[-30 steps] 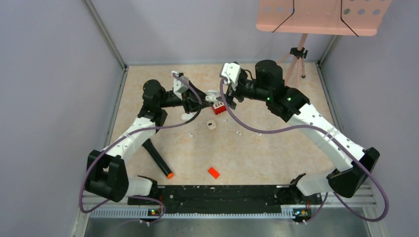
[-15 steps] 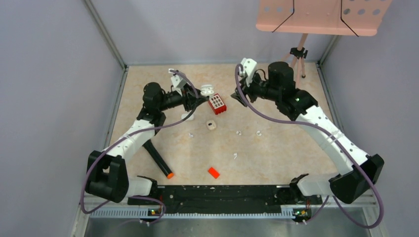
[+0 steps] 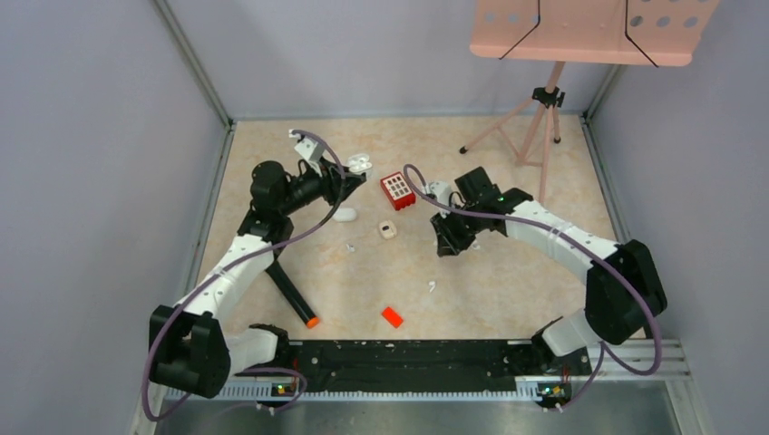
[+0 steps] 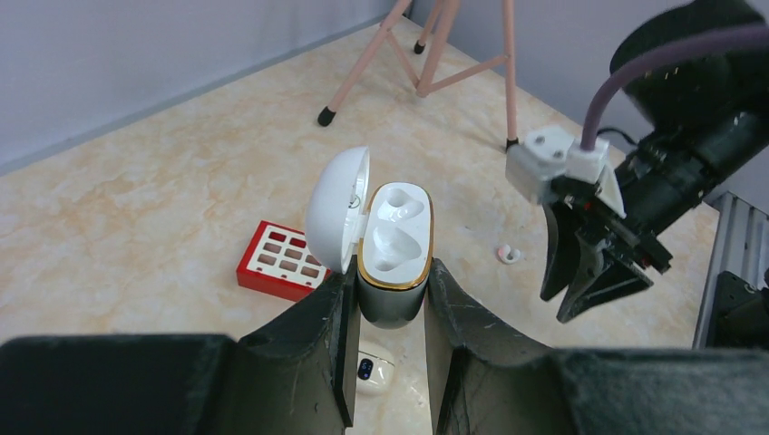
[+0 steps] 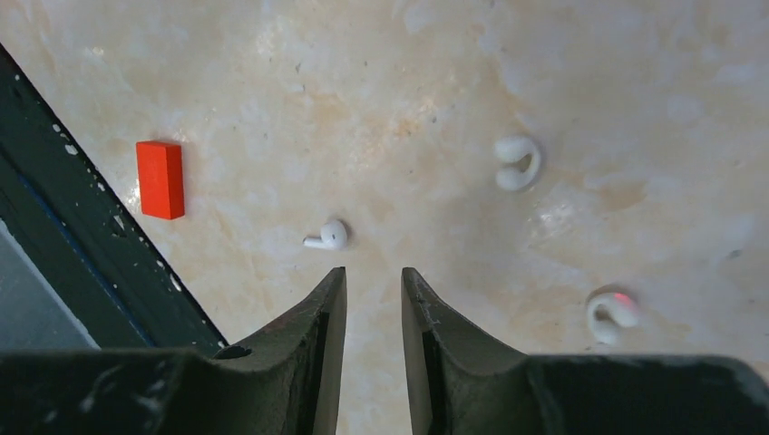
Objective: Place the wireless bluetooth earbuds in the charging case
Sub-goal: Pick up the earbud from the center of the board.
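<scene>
White lid flipped open, dark body, gold rim: we see the charging case (image 4: 393, 237) clamped upright in the left fingers (image 4: 308, 349). Only the left wrist view shows its two empty wells. The right wrist view shows the earbuds' (image 5: 328, 237) shapes: one stemmed, two curled, loose on the tabletop (image 5: 408, 72). The right fingers (image 5: 317, 344) are narrowly parted, gripping nothing.

We see a table top (image 3: 508, 272) that looks like pale sandy stone with orange swirls. Plain grey-purple walls (image 3: 91, 136) stand on three sides, with thin metal strips (image 3: 193, 68) in the far corners. At the back right, a pink tripod (image 3: 553, 80) holds a pink shelf (image 3: 589, 36) with round holes. The light is soft.
</scene>
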Robot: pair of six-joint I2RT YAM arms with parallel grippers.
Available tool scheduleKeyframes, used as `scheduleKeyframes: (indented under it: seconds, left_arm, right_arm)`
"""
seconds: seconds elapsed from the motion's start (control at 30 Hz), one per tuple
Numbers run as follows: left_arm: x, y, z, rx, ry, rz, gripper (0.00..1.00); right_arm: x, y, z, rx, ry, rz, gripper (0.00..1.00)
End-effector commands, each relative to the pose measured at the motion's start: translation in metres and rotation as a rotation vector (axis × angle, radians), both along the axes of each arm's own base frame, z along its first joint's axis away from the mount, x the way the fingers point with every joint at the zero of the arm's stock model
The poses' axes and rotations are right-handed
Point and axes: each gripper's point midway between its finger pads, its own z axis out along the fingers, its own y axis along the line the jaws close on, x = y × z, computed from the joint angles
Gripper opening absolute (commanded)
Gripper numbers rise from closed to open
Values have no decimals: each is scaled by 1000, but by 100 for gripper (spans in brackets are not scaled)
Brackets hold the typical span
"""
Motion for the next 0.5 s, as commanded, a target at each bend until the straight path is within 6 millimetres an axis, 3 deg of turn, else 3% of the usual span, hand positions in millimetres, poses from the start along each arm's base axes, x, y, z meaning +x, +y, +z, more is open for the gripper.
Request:
scheduleKeyframes:
  seconds: [0.0,0.27,0.47]
  left_arm:
    - [6,14,9,-3,-22,97,0]
    - [4,31,8,-30,6,195,0]
    - [-5,39,10,-38,-1,219,0]
  right_arm:
    - [-20,8,-22,-13,122,-79,29]
    - [-42,28,-52,-91,196,-27,38]
    - [-47,29,-68,-148,235,-33,45]
